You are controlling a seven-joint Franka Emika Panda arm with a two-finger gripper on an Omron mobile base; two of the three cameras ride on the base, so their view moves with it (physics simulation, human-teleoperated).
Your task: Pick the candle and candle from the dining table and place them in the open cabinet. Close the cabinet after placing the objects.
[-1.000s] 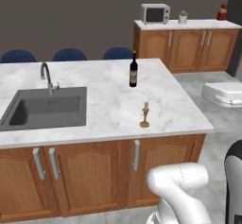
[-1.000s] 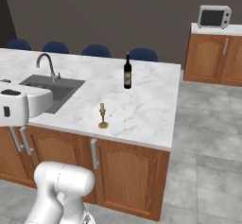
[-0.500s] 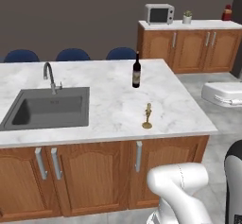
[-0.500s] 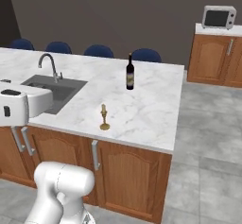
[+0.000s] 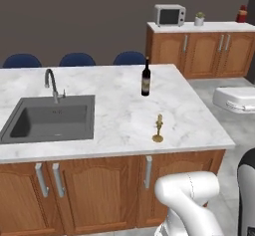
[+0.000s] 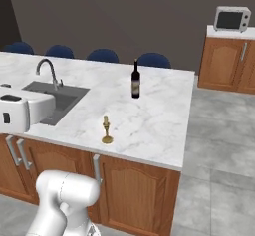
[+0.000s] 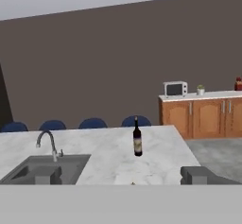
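Observation:
One candle (image 5: 158, 129) stands upright in a small brass candlestick near the front edge of the dining table (image 5: 119, 118), a white marble top. The right base view has the candle (image 6: 106, 130) right of the sink, on the table (image 6: 154, 115). In the hand view my gripper (image 7: 122, 176) looks level across the table (image 7: 113, 157). Its two dark fingertips (image 7: 46, 175) stand wide apart, open, with nothing between them. The candle's tip (image 7: 133, 184) just peeks up at the bottom of that view. The open cabinet is out of view.
A dark wine bottle (image 5: 145, 79) stands behind the candle. To the left are a grey sink (image 5: 52, 118) and a curved faucet (image 5: 51, 83). Blue chairs (image 5: 74, 59) line the far side. A low wooden counter (image 5: 199, 48) with a microwave (image 5: 169, 15) is at the back right.
The whole picture has shifted a little, so the base has moved slightly nearer the table. The candle and bottle stay in place, and the gripper stays open.

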